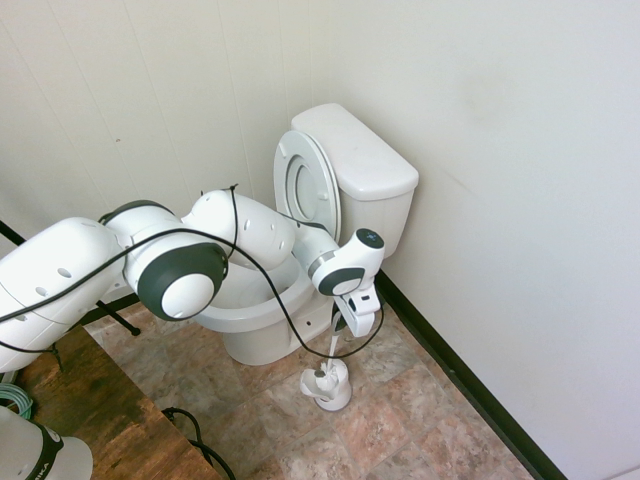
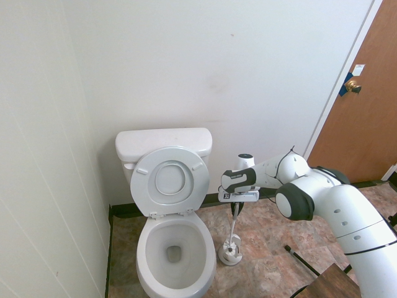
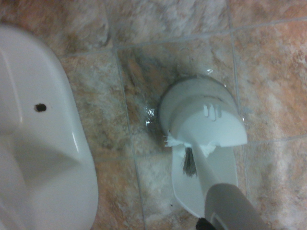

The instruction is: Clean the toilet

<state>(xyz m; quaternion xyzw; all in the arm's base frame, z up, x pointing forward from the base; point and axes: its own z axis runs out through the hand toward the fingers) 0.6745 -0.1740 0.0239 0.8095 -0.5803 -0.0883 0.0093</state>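
Observation:
The white toilet (image 1: 255, 305) stands against the back wall with its lid and seat (image 2: 170, 180) raised and the bowl (image 2: 175, 248) open. On the tiled floor just beside it stands a small white brush holder (image 1: 327, 385) (image 2: 231, 253) with a toilet brush in it, its thin white handle (image 2: 234, 228) rising straight up. My gripper (image 2: 236, 208) (image 1: 343, 325) hangs over the holder, shut on the top of that handle. The wrist view looks down on the holder (image 3: 201, 115), the handle (image 3: 228, 206) and the toilet's base (image 3: 38, 143).
A white wall with a black baseboard (image 1: 460, 380) runs close behind the holder. A brown door (image 2: 363, 112) is at the right. A dark wooden surface (image 1: 90, 410) sits near the arm's base. The floor is brown tile (image 2: 273, 248).

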